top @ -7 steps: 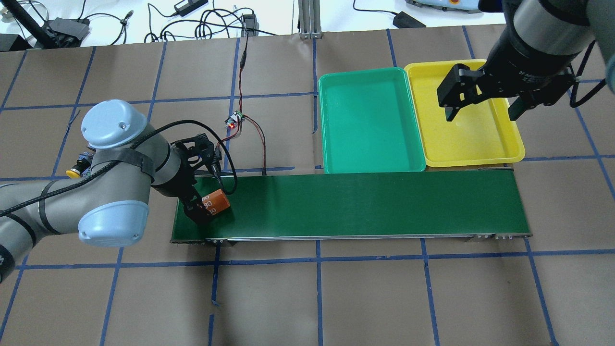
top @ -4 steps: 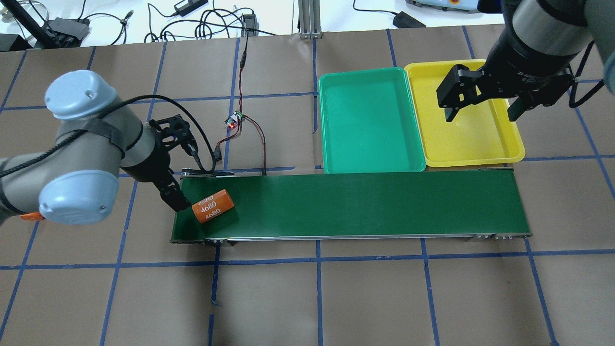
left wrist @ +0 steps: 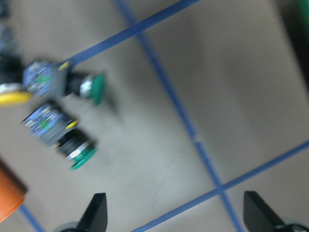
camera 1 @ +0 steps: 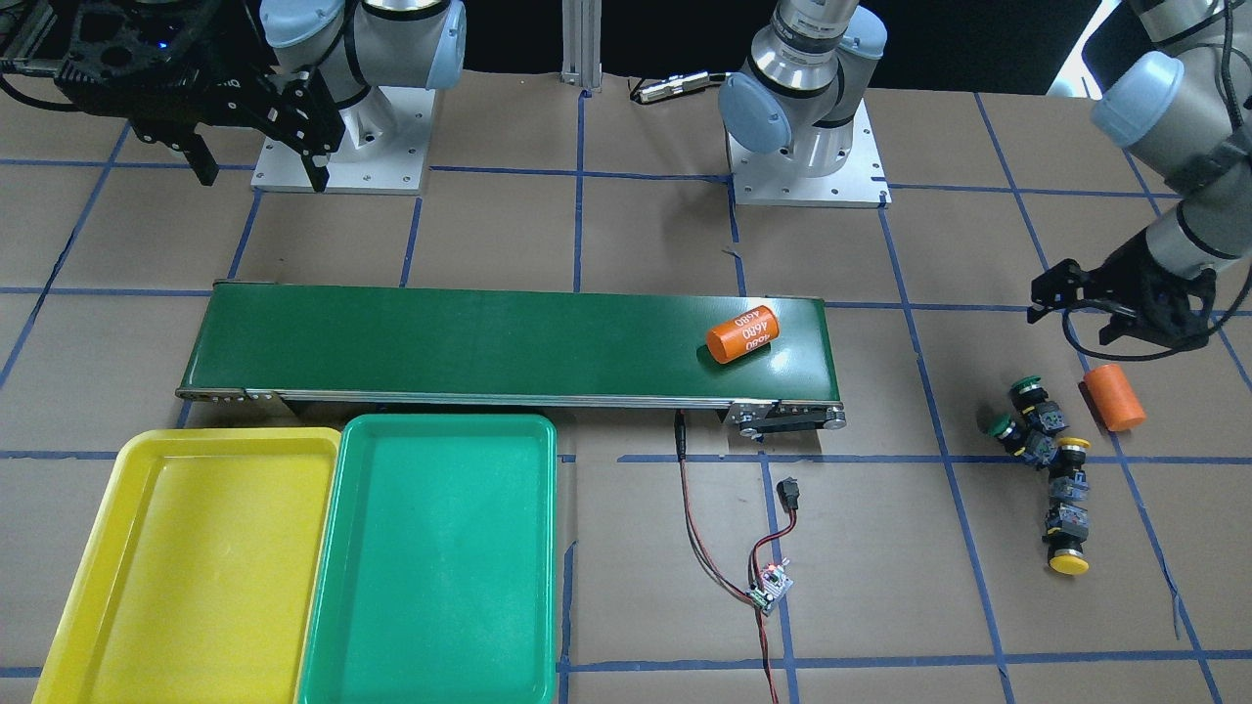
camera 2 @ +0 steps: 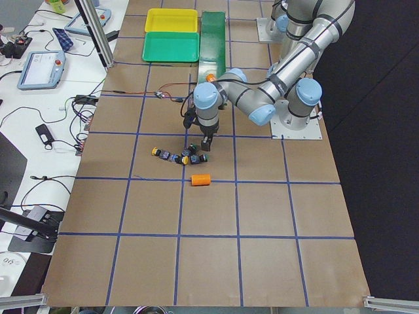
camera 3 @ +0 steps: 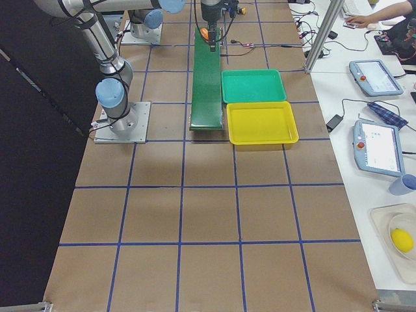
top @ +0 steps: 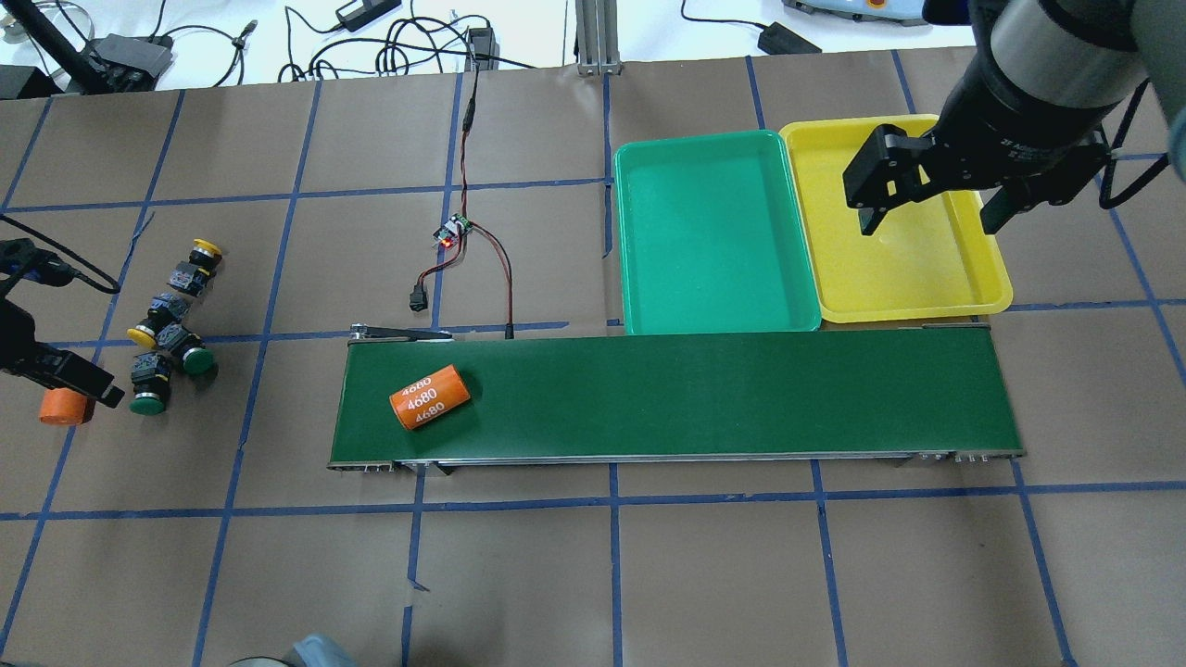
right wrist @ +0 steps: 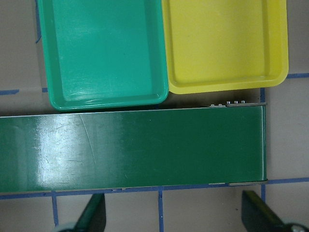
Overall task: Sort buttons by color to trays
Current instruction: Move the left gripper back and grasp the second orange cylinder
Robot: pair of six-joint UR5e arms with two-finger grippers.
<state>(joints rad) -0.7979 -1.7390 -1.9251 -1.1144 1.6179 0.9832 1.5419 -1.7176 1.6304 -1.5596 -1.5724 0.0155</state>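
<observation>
1. Since the frame half a second ago, my left arm has swung off the belt (top: 695,394) to the table's left end. That uncovers the four buttons (top: 169,326) it was hiding. The orange cylinder (top: 429,396) it let go of lies on the belt's left end, slightly further along.
2. My left gripper (left wrist: 176,217) hangs released near the buttons, fingers spread with nothing between them. My right gripper (top: 931,215) has not moved. It is also spread wide and holds nothing, high above the belt's right part.
3. The yellow tray and the green tray (top: 709,241) sit side by side against the belt's far side, toward the table's right end, rims touching.
4. The front-facing view takes in all four buttons plus a second cylinder (camera 1: 1113,398) just beside them. My left wrist view is blurred and catches only the two green ones, a sliver of yellow cap and a corner of that cylinder.
5. All four buttons lie on their sides.
6. The two yellow ones lie back to back in one slanting line, one cap aimed at the far edge and the other at the near edge.
7. The two green ones lie roughly parallel, caps toward the near edge.
</observation>
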